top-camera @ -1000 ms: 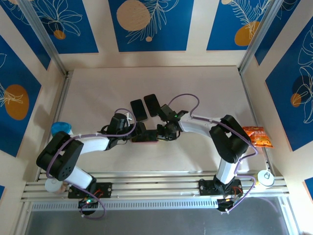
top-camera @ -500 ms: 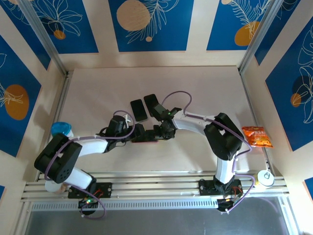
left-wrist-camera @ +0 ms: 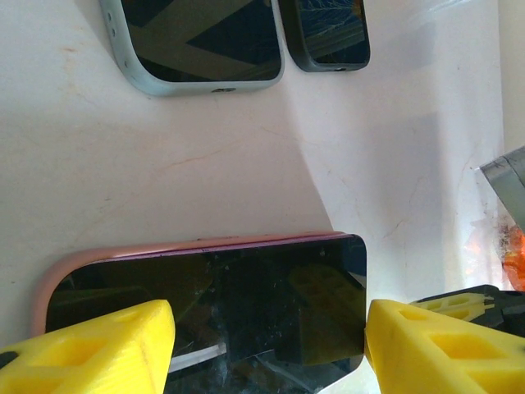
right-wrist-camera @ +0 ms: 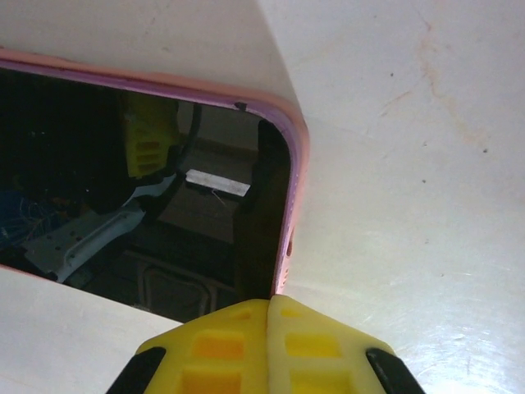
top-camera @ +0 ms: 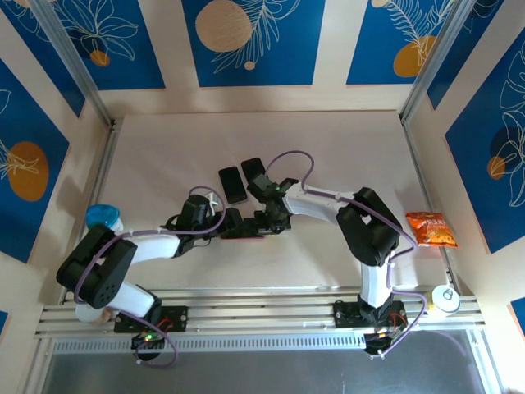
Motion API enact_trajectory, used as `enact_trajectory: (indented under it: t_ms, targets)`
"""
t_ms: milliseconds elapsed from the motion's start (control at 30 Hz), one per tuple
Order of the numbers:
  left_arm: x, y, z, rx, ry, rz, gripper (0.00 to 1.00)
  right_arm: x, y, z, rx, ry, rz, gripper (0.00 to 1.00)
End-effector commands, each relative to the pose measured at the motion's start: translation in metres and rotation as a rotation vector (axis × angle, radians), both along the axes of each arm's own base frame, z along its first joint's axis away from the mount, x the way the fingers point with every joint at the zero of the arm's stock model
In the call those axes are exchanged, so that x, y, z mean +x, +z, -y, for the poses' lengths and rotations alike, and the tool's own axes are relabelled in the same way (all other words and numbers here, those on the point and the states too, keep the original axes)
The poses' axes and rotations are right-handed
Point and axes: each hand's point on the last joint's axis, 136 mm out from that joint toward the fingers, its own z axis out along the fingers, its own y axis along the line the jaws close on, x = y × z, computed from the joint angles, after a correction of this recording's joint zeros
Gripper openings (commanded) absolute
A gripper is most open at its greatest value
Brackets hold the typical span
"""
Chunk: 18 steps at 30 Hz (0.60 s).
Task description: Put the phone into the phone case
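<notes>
The orange snack packet (top-camera: 431,229) at the table's right edge carries print too small to read. The table (top-camera: 344,139) is pale and matte, walled by blue panels (top-camera: 287,66) with leaves and orange discs. The phone (left-wrist-camera: 205,304) lies inside the pink phone case (left-wrist-camera: 57,275) near the table's middle. The left gripper (left-wrist-camera: 267,328) stands partly spread astride it. The right gripper (right-wrist-camera: 267,316), fingers pressed together, hangs at the case's corner, a little further left than a second ago.
</notes>
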Motion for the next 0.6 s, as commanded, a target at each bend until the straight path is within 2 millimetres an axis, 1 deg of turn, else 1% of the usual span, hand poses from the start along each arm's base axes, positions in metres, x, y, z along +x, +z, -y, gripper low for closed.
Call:
enact_trajectory:
  t_ms: [0,133,167,233,333,433,500,567]
  targets:
    - [-0.028,-0.048,-0.031,0.128,0.057,-0.171,0.65,-0.097,-0.128,0.027,-0.162,0.13,-0.356,0.0]
    - [-0.026,-0.05,-0.038,0.14,0.081,-0.183,0.65,-0.109,-0.14,0.034,-0.186,0.165,-0.38,0.0]
    - [-0.025,-0.05,-0.04,0.143,0.086,-0.186,0.65,-0.109,-0.139,0.037,-0.192,0.167,-0.369,0.0]
    - [-0.024,-0.049,-0.042,0.152,0.091,-0.185,0.65,-0.101,-0.13,0.037,-0.188,0.17,-0.327,0.0]
    - [-0.022,-0.046,-0.042,0.168,0.086,-0.183,0.65,-0.082,-0.103,0.033,-0.155,0.161,-0.238,0.0]
    - [-0.02,-0.041,-0.043,0.189,0.077,-0.175,0.65,-0.056,-0.062,0.022,-0.069,0.129,-0.131,0.0]
    - [-0.018,-0.037,-0.044,0.206,0.073,-0.168,0.65,-0.037,-0.029,0.015,-0.019,0.115,-0.044,0.0]
    - [-0.018,-0.036,-0.046,0.223,0.073,-0.167,0.65,-0.025,-0.002,0.006,0.035,0.115,0.017,0.0]
